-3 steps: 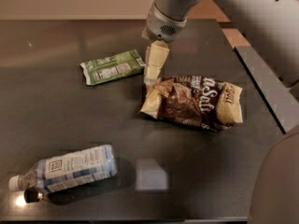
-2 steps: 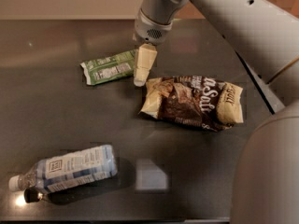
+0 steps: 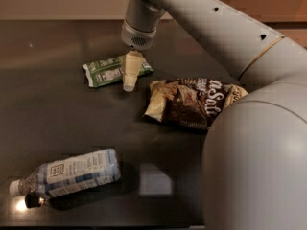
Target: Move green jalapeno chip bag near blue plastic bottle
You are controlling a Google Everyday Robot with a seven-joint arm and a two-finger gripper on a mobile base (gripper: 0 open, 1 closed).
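The green jalapeno chip bag (image 3: 106, 71) lies flat on the dark table, upper middle, with its white label panel facing up. My gripper (image 3: 129, 83) hangs from the grey arm and points down over the bag's right end, overlapping it. The blue plastic bottle (image 3: 72, 174) lies on its side at the lower left, white cap to the left, well apart from the green bag.
A larger brown-and-cream chip bag (image 3: 192, 102) lies right of the gripper. The arm's big grey body (image 3: 254, 166) fills the lower right. The dark table (image 3: 48, 114) has its far edge along the top.
The gripper has moved left, from beside the brown bag to over the green bag's right end. The bags and the bottle have not moved.
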